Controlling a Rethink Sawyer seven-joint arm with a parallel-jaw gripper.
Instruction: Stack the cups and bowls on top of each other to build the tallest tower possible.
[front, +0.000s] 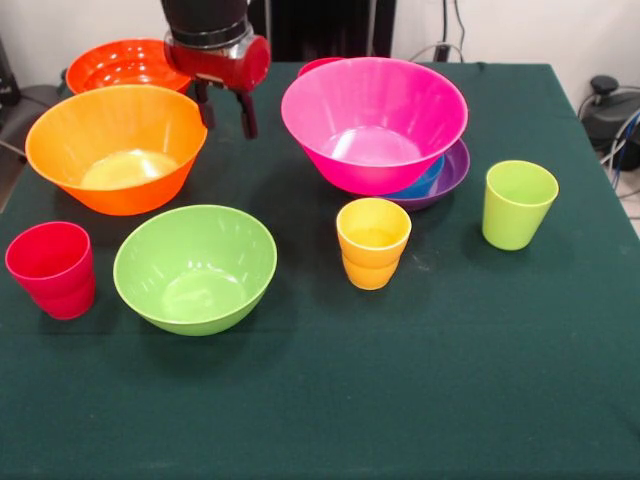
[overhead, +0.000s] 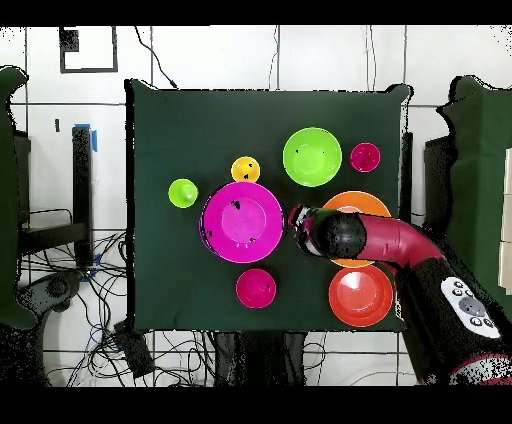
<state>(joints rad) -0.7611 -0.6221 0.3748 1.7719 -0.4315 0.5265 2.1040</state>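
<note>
No writing was legible anywhere on the dark green cloth-covered table (front: 480, 380), where the gripper (front: 226, 112) hung with its fingers spread and nothing held between the light orange bowl (front: 115, 146) and the tower (front: 375, 125), pink bowl uppermost over blue and purple.

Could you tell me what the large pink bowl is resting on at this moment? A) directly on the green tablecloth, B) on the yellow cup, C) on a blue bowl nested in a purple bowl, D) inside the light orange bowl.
C: in the front view the pink bowl sits over a blue bowl, which lies inside the purple bowl; both rims peek out beneath its right side.
</note>
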